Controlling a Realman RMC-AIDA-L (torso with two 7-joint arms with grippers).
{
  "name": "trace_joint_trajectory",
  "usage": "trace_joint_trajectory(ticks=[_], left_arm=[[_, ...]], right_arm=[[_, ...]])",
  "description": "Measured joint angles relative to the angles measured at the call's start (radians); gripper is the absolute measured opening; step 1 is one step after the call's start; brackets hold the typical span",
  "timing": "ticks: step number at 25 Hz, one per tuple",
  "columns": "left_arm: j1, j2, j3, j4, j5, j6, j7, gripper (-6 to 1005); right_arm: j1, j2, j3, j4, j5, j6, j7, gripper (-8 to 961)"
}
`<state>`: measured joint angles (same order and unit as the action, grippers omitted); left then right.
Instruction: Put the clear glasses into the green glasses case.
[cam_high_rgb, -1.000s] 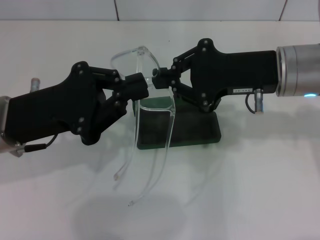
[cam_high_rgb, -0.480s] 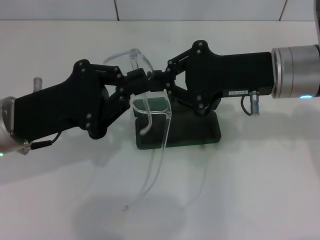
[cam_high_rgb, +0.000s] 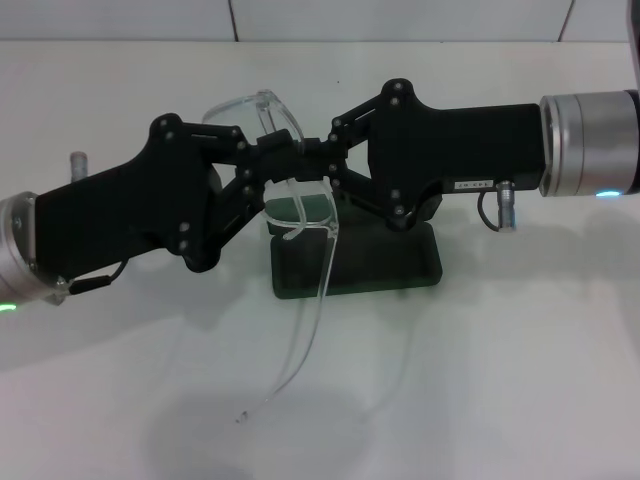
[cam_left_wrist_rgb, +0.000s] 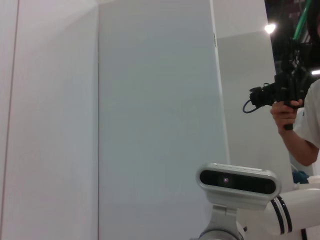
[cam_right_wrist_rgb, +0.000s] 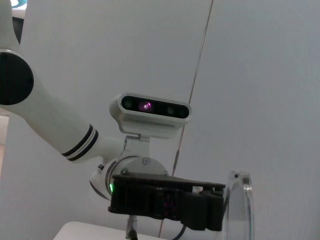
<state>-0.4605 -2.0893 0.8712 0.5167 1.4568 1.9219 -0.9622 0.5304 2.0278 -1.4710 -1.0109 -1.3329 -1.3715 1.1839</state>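
Glasses and both grippers meet above the middle of the white table (cam_high_rgb: 520, 380) in the head view. The clear glasses (cam_high_rgb: 290, 215) hang in the air, lens uppermost, one long thin arm trailing down toward the table's near edge, its tip well above the surface, and the other folded in. The left gripper (cam_high_rgb: 272, 165) reaches in from the left edge and the right gripper (cam_high_rgb: 318, 160) from the right edge; their tips come together at the middle of the glasses, over the nose bridge. Each gripper's jaws are drawn in tight on the clear frame, so the glasses sit pinched between the two pairs of jaws, the lens bulging out behind and below them.

The green glasses case (cam_high_rgb: 380, 262) lies flat on the table directly beneath the right gripper, toward the middle and nearer the far edge; the lower part of the lens hangs in front of its left end.

Only the head view shows the case and the table. The right wrist view shows the left gripper (cam_right_wrist_rgb: 200, 212) side-on, with an edge of the clear glasses (cam_right_wrist_rgb: 240, 207) standing beside its tip, and the robot's left wrist camera (cam_right_wrist_rgb: 150, 116) behind. The left wrist view shows neither glasses nor case: only a pale wall (cam_left_wrist_rgb: 150, 100), the right wrist camera (cam_left_wrist_rgb: 235, 182) and a person's hand (cam_left_wrist_rgb: 286, 111) holding a dark device.
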Motion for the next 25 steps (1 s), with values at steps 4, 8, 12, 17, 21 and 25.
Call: trace_joint_trajectory(ticks=[4,8,12,17,21,25], left_arm=[[0.002,0.0,0.0,-0.01,-0.01,0.0,0.016,53],[0.002,0.0,0.0,-0.027,-0.023,-0.002,0.03,53],[0.003,0.0,0.0,-0.042,-0.032,-0.004,0.049,53],[0.005,0.0,0.003,-0.043,-0.033,-0.004,0.051,53],[0.004,0.0,0.005,-0.043,-0.033,-0.004,0.051,52],[0.004,0.0,0.005,-0.043,-0.033,-0.005,0.051,52]], right_arm=[[0.0,0.0,0.0,0.001,0.001,-0.004,0.0,53],[-0.002,0.0,0.0,0.002,0.002,-0.006,-0.001,52],[-0.006,0.0,0.0,0.002,0.005,-0.008,-0.001,51],[-0.009,0.0,-0.005,0.002,0.018,-0.01,-0.006,50],[-0.011,0.0,-0.009,0.002,0.027,-0.011,-0.014,48],[-0.012,0.0,-0.009,0.004,0.028,-0.013,-0.015,47]])
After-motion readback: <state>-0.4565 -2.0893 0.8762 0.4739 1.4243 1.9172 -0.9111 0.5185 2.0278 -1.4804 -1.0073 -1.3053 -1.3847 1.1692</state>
